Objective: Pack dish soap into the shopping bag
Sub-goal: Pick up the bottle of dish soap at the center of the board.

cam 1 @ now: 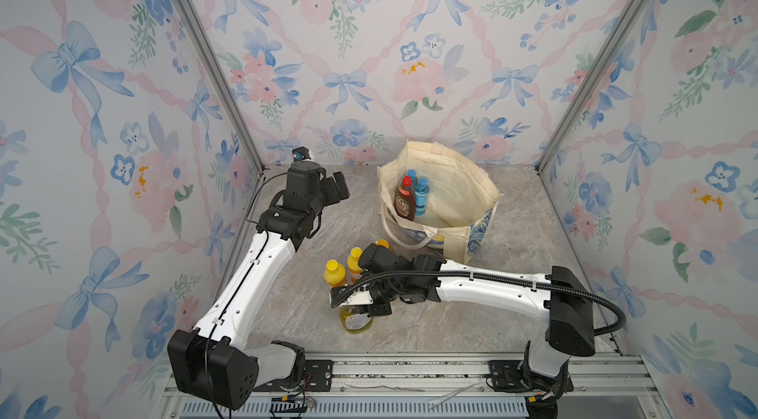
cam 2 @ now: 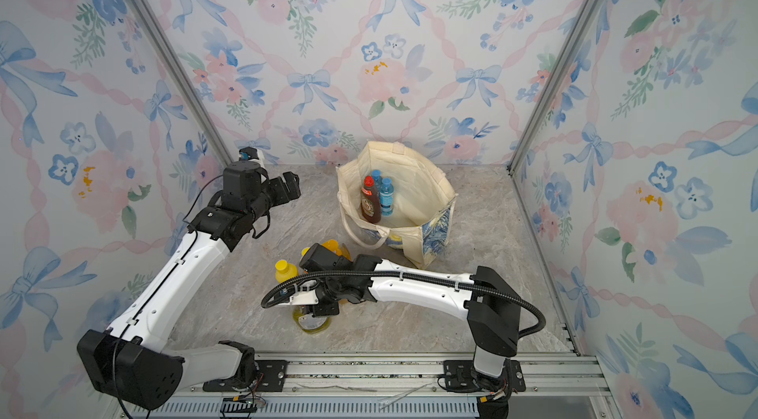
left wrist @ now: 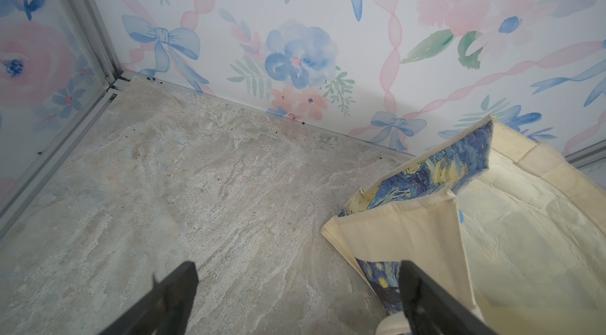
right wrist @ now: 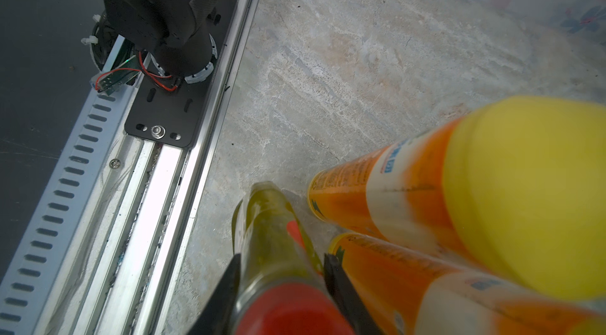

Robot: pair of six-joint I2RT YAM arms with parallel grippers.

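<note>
The left gripper [left wrist: 295,297] is held with its fingers spread as wide as they go, and nothing is carried between them. Marble-patterned tabletop [left wrist: 196,185], the flowered wall and the shopping bag are seen past its tips.

Two orange bottles with yellow caps [cam 1: 335,273] are stood close alongside the right gripper [right wrist: 282,284], and one of them is nearly touched by a finger [right wrist: 337,281]. What seems to be a third orange bottle [cam 1: 383,244] is mostly hidden behind the right wrist.

The right gripper is partly closed, and the dish soap bottle [right wrist: 262,228], a clear yellow-green one with a red cap, is clamped between its fingers at the neck, just under the cap. The bottle is kept upright directly below the gripper, and its lower body is seen under the wrist in both top views [cam 2: 311,322].

The shopping bag [cam 1: 459,191] is stood open beyond the right gripper, apart from it, and just beside one finger of the left gripper. A brown red-capped bottle [cam 1: 405,197] and blue bottles [cam 1: 421,197] are kept upright inside it.
</note>
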